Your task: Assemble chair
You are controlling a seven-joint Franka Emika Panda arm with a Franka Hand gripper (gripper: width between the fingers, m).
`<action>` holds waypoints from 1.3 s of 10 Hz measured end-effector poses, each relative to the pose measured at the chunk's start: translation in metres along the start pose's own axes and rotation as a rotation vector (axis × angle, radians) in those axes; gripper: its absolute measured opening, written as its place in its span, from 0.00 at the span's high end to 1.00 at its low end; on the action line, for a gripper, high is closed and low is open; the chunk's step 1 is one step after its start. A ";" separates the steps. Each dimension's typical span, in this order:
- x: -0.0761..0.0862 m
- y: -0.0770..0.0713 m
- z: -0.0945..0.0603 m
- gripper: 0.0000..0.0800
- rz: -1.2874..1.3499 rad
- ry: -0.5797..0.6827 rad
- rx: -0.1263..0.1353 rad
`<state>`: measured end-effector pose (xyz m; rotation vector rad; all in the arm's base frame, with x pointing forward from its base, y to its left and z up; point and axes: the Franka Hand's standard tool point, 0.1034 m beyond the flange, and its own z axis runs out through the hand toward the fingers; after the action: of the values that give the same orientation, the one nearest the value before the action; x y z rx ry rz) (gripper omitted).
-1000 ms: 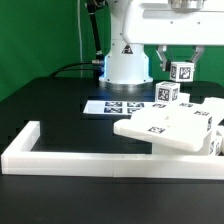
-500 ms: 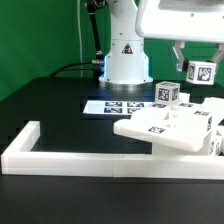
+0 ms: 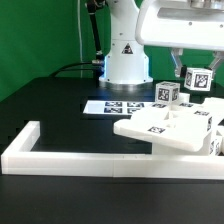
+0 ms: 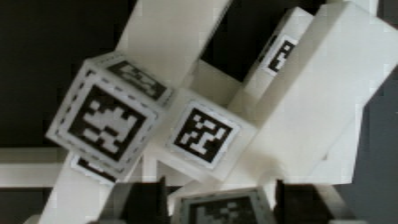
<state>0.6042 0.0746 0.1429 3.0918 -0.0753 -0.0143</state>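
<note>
Starting left: long low white border rail (image 3: 70, 157), then flat printed-tag marker board (image 3: 118, 107), then matte white blocky chair assembly (image 3: 165, 130). Above right, gripper (image 3: 196, 78) clenched on small tagged white block (image 3: 198, 79), mid-carry; next needs lowering, aligning onto assembly.

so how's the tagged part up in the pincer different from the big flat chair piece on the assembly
The held part is a small block hanging in the air at the pincer; the flat chair piece is a wide slab lying on the chair assembly. The held part stands roughly upright, while the slab lies tilted behind the border rail. Both are matte white and carry black-and-white square tags.
</note>
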 end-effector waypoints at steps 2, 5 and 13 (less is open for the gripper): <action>0.000 -0.001 -0.003 0.64 0.065 -0.010 0.056; 0.001 -0.001 -0.004 0.64 0.100 -0.013 0.057; -0.007 -0.015 0.006 0.64 0.207 -0.034 0.097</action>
<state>0.5982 0.0900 0.1366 3.1632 -0.4088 -0.0577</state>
